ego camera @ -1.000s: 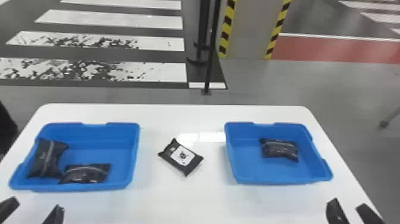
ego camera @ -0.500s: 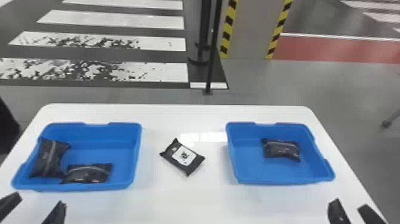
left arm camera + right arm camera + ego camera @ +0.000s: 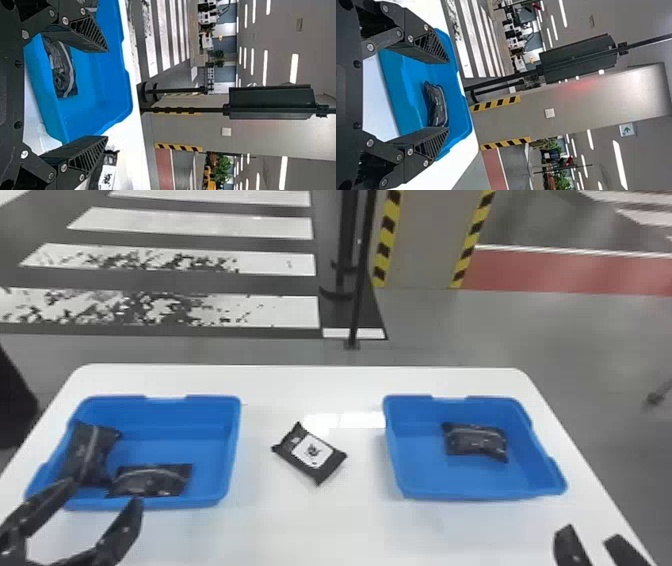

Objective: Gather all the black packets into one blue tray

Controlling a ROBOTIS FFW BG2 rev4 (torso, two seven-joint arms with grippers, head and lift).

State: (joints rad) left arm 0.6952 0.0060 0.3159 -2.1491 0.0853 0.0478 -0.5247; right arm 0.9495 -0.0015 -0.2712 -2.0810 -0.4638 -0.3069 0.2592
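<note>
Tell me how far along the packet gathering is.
Two packets already lie in the left tray, the likely target. Left gripper and right gripper are open and empty. Remaining: the labelled packet on the table and the packet in the right tray.

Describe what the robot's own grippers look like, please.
The left gripper and right gripper look alike: black, each with two tapering, wedge-shaped fingers, slanted ribs near the tips, and round silvery screw heads at the hinged links.
</note>
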